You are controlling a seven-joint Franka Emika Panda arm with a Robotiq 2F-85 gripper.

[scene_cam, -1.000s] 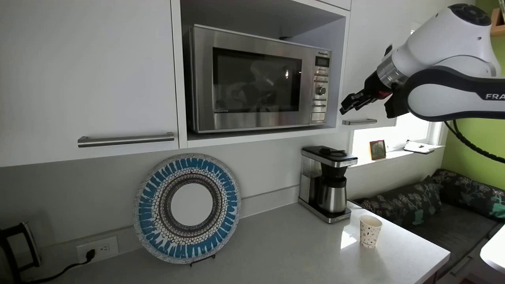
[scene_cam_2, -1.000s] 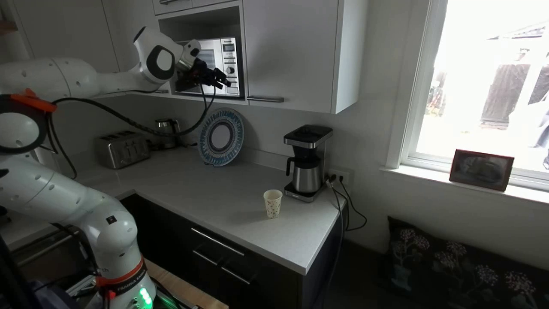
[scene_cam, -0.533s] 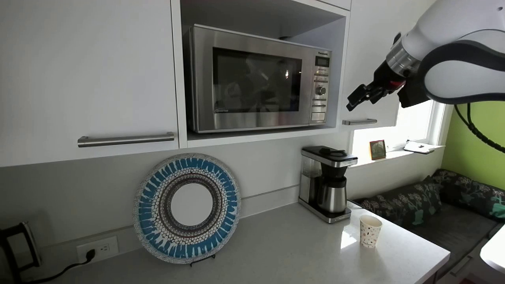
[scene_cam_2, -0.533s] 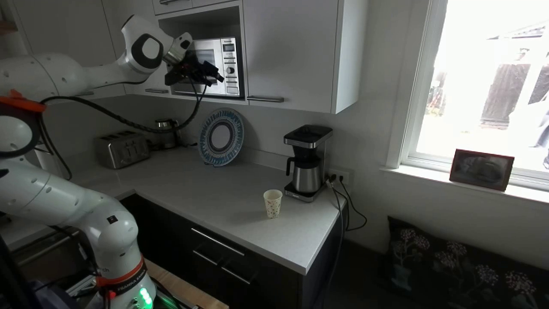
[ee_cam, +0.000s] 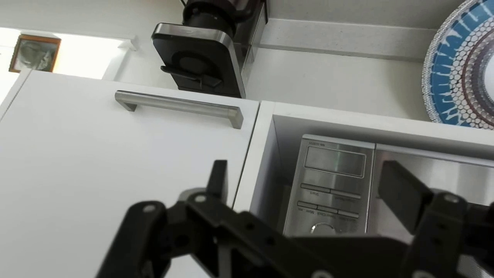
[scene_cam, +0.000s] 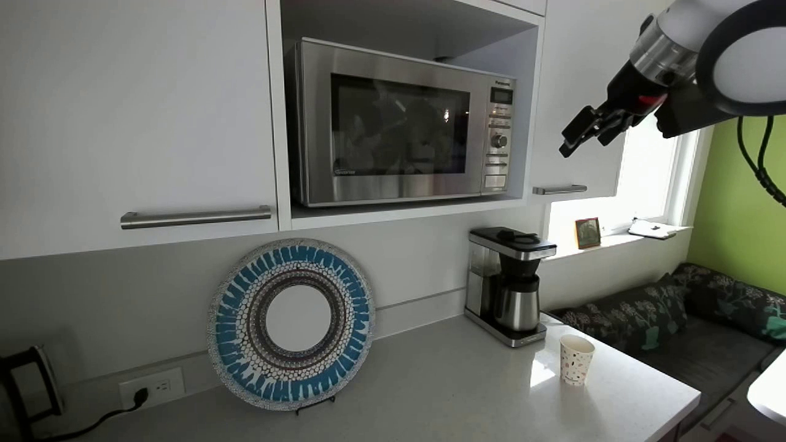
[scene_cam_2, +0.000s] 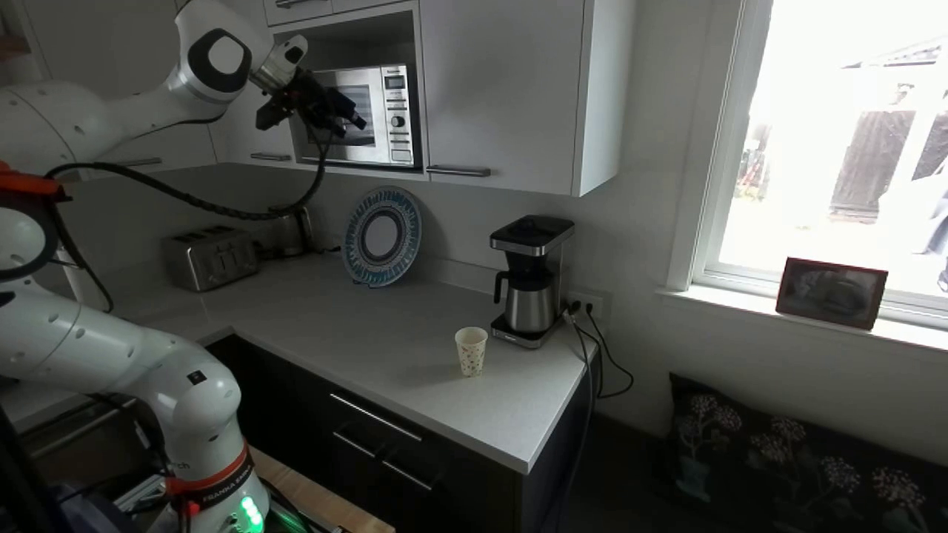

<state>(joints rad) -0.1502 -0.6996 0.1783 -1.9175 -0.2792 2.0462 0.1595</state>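
Ahead of the spread gripper, a closed microwave

In front of the gripper, apart from its fingers, the microwave sits in a wall niche with its door closed. The fingers stand wide apart; in the wrist view, which is upside down, the microwave's control panel shows in the gap between the tips. One fingertip appears against a white cabinet door, the other against the steel front of the microwave. In an exterior view the gripper overlaps the microwave's face.

Next to the microwave, that cabinet door carries a metal bar handle, also apart from the fingers. Lower than the gripper, past the handle, a coffee maker stands on the counter. Well below the gripper, a speckled paper cup stands upright near the coffee maker. Also below the gripper, under the microwave, a round blue-patterned plate stands on edge. On the side of the gripper away from the coffee maker are a toaster and a kettle, the kettle partly hidden by a black cable. Well apart from the gripper, beyond the coffee maker, a picture frame rests on a window sill, with a dark flowered cushion lower still.
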